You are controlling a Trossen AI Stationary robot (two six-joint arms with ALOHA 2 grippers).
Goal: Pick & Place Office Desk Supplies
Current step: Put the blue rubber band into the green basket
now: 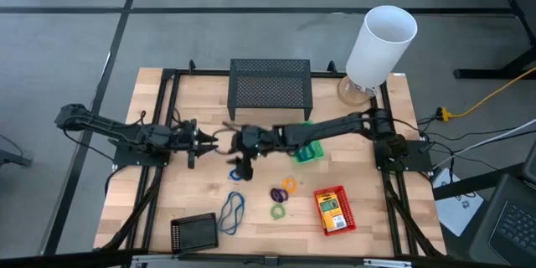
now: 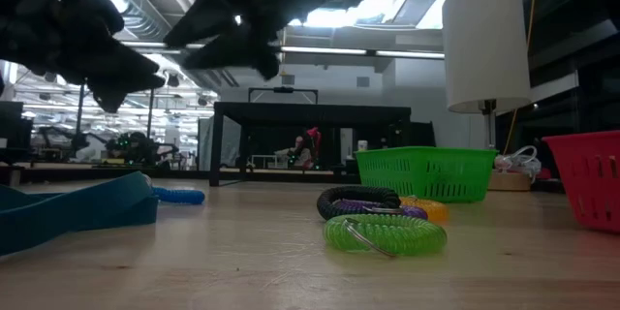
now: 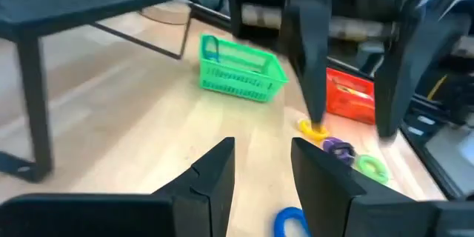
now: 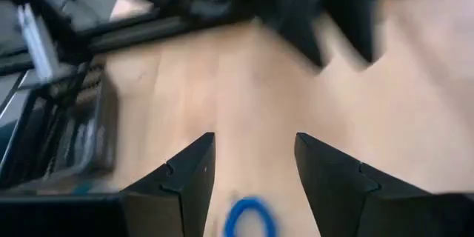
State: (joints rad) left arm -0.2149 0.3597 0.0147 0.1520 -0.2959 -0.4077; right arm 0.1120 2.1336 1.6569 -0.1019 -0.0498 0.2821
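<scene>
My left gripper (image 1: 219, 141) is open and empty above the table's middle left; its fingers show in the left wrist view (image 3: 259, 174). My right gripper (image 1: 242, 167) is open and empty, high above a small blue ring (image 1: 236, 174) that lies flat on the table and shows between its fingers (image 4: 250, 218). The ring also shows in the left wrist view (image 3: 292, 222). Blue band loops (image 1: 233, 211) lie nearer the front edge. Purple, orange and green rings (image 1: 282, 194) lie to the right. A green basket (image 1: 308, 152), a red basket (image 1: 333, 209) holding a yellow-and-green pack, and a black basket (image 1: 194, 233) stand on the table.
A wide black mesh stand (image 1: 270, 84) stands at the far middle and a tall white cylinder (image 1: 381, 43) at the far right corner. The two grippers are close to each other over the table's middle. Bare wood (image 1: 377, 209) lies right of the red basket.
</scene>
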